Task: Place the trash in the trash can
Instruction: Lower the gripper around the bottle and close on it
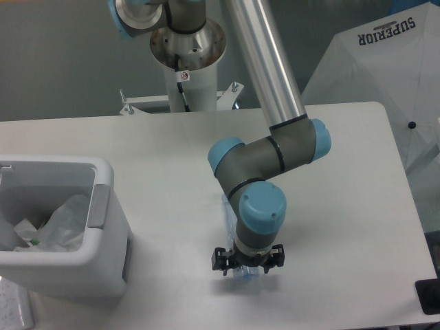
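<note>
camera view from above has my gripper down low over the clear plastic bottle, which lies on the white table at about 6 o'clock from my grey elbow, its lower end showing past my fingers; i cannot tell whether my fingers are clenched on it or released. over at 9 o'clock from the bottle, well apart, sits the white trash can with its grey tab facing me, and a translucent plastic bag is crumpled inside it.
</note>
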